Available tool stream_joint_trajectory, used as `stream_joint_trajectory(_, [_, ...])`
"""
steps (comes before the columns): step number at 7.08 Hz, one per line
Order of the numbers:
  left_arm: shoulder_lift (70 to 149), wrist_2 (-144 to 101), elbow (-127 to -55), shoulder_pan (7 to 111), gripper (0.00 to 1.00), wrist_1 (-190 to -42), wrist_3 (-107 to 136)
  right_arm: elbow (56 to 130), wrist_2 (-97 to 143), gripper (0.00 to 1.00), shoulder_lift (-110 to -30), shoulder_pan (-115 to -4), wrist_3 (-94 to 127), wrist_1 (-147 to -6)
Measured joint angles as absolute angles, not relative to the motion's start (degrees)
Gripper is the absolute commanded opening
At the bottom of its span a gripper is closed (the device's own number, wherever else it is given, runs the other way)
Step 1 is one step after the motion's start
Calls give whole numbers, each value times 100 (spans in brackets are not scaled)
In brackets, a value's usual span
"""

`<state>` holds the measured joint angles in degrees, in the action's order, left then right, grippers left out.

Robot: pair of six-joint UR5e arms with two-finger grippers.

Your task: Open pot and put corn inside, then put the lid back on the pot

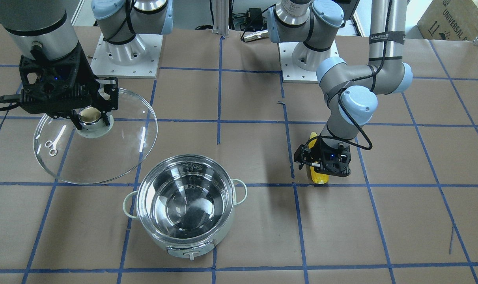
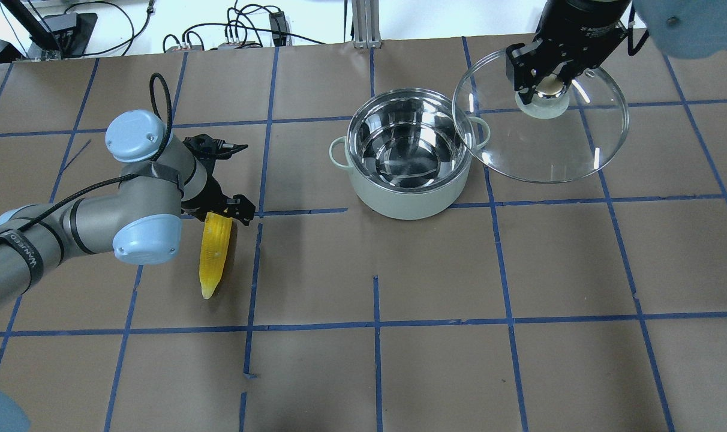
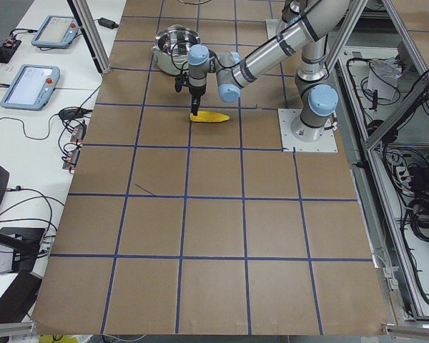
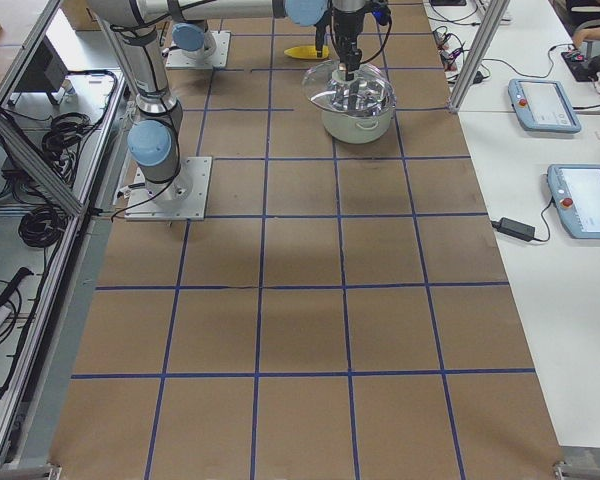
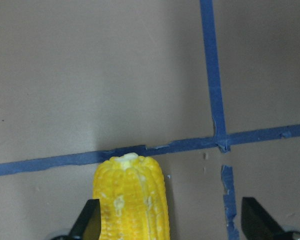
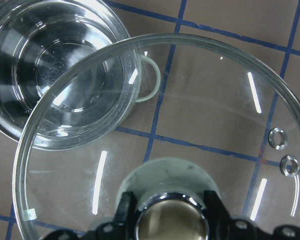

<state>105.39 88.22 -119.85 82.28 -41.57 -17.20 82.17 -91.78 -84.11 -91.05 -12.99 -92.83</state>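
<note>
Left gripper (image 5: 172, 222) stood wide open astride the corn (image 5: 130, 200), the cob nearer one finger, so closing might roll it aside; right gripper (image 1: 90, 114) clamped the lid (image 1: 116, 150) hanging beneath it, beside the open pot (image 1: 183, 205).

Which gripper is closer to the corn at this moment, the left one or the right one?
Left. The left gripper is open astride the corn's blunt end; the right gripper holds the lid by its knob, on the far side of the pot.
</note>
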Motion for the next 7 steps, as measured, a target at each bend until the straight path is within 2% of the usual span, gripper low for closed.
stream_joint_trajectory(4, [10565,8581,-12146,7825,98,-4040,-1925,8218,-9125,22,-8411,-9107,-1166,-9271])
stream_joint_trajectory(5, [10569,8571,-12159,7825,88,-4036,-1892,8218,-9121,22,-8411,-9113,-1162,-9270])
stream_joint_trajectory(6, [10568,8562,-12196,7828,63,-4012,-1829,8214,-9117,22,-8411,-9121,-1161,-9280])
stream_joint_trajectory(7, [10572,8547,-12271,7828,43,-3880,-1722,8204,-9115,22,-8413,-9127,-1158,-9295])
